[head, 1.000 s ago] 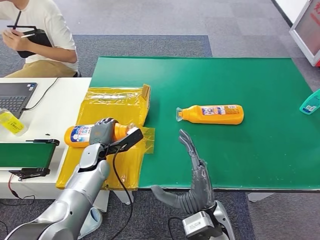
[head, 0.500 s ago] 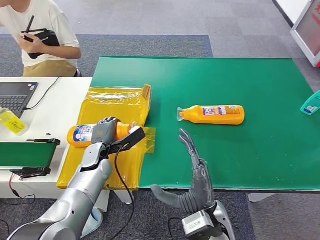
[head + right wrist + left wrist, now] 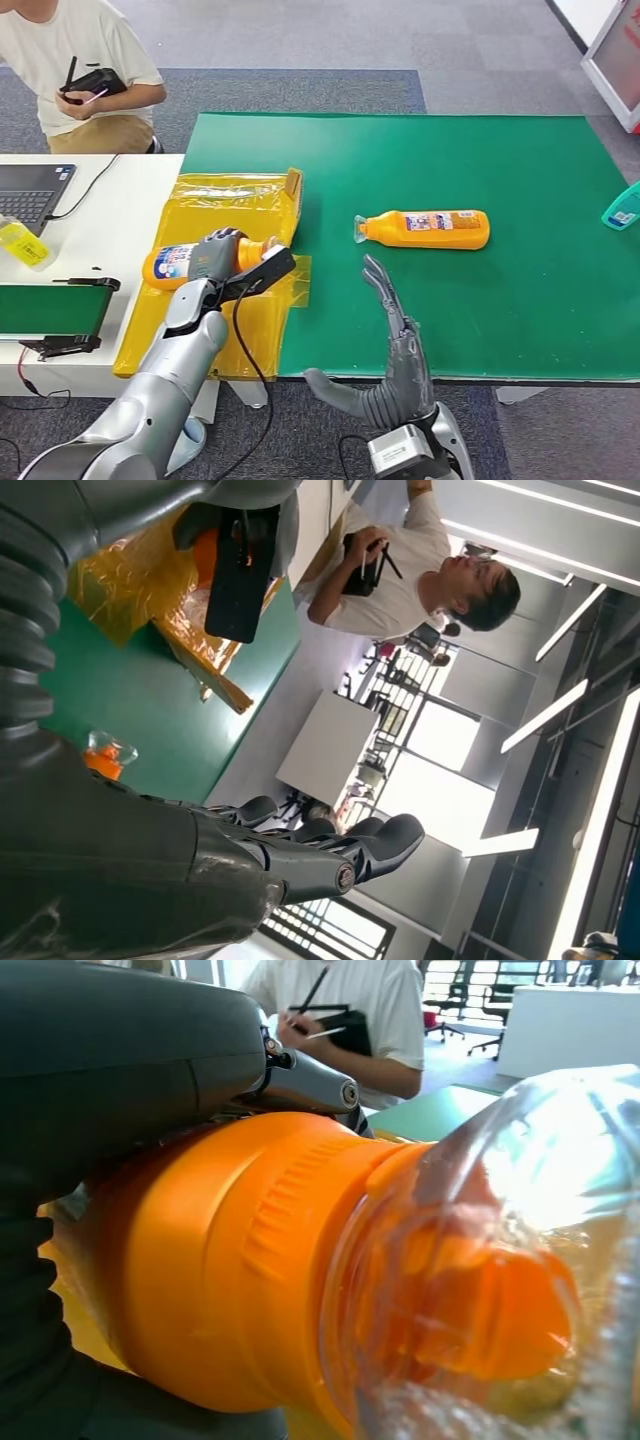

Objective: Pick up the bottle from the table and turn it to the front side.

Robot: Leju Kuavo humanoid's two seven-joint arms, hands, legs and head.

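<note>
Presently the orange bottle (image 3: 177, 264) lies on its side in my left robot hand (image 3: 211, 257), whose fingers wrap its middle, above the yellow plastic sheet (image 3: 226, 210) at the worktop (image 3: 453, 150) edge. My right robot hand (image 3: 396, 345) hangs empty, fingers spread, near a second orange bottle (image 3: 423, 229) lying on the green surface. A seated person (image 3: 75, 70) holds a controller.

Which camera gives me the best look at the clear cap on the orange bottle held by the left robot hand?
The left wrist view: the clear cap is close, orange spout visible inside. In the head view it is tiny, beside the left robot hand.
</note>
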